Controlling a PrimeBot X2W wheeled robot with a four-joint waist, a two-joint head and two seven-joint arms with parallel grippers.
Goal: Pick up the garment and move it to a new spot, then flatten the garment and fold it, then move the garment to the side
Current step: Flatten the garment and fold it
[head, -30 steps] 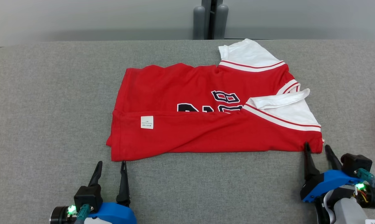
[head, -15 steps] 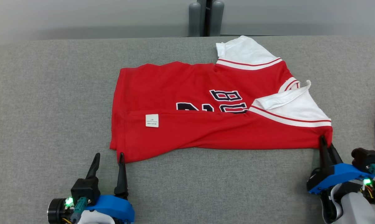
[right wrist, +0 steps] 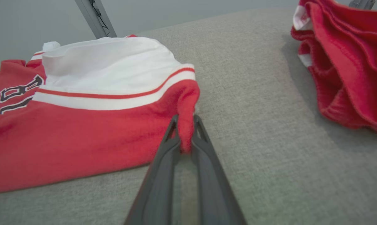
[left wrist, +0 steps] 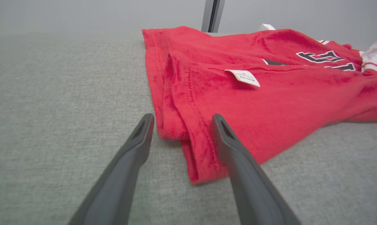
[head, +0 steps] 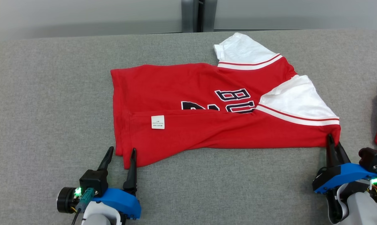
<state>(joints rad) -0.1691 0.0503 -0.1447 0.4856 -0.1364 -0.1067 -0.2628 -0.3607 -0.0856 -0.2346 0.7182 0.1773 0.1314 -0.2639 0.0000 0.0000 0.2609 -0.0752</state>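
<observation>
Head view: right claw (head: 333, 141) clamped on the garment (head: 207, 103) at its near right corner; left claw (head: 122, 150) spread wide, straddling the hem corner on the grey tabletop (head: 50, 93).

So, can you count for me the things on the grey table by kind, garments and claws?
Garments: 2, the jersey and a red heap at the right edge
Claws: 2, the left claw, open at the jersey's corner, and the right claw, shut on its other corner
Total: 4
</observation>
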